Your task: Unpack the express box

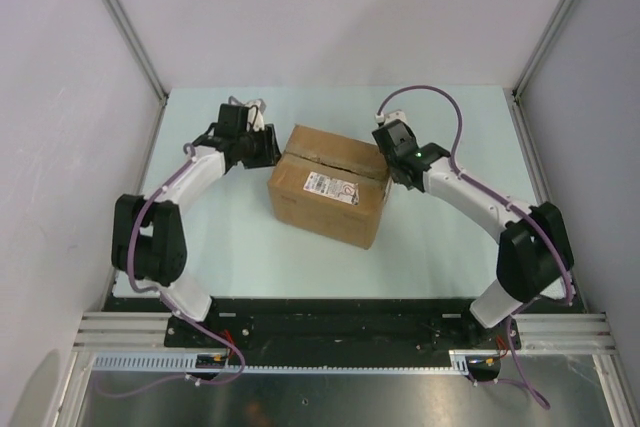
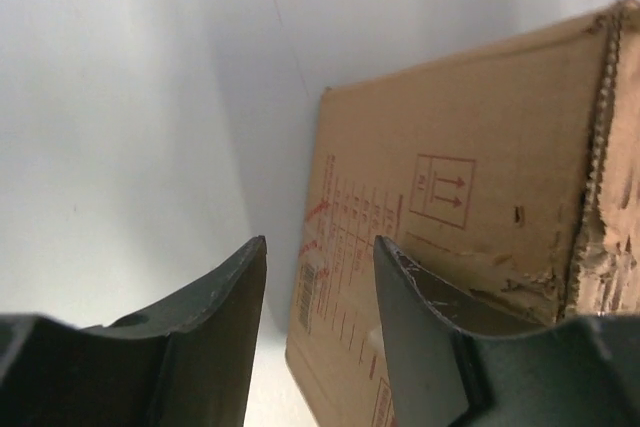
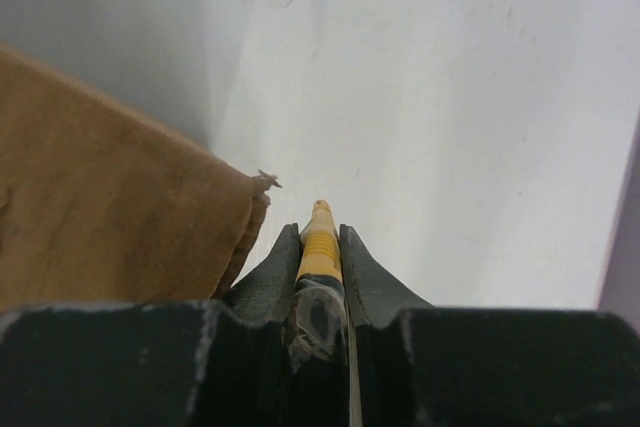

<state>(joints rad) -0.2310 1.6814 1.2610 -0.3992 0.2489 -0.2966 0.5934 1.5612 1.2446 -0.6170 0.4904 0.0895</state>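
Yellow knife (image 3: 320, 252), gripped by right end effector (image 3: 318, 233), eludes top view.

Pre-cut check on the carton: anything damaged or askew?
Yes. The box has a ragged, torn edge with peeled paper, seen in the left wrist view. It also sits skewed to the table edges.

Your left arm (image 1: 190, 182) and right arm (image 1: 470, 197) each bend at the elbow, wrists turned inward. Your left gripper (image 2: 320, 242) holds its 2 fingers apart around nothing. Your right gripper (image 3: 320, 230) is pinched on a slim yellow knife (image 3: 320, 252).
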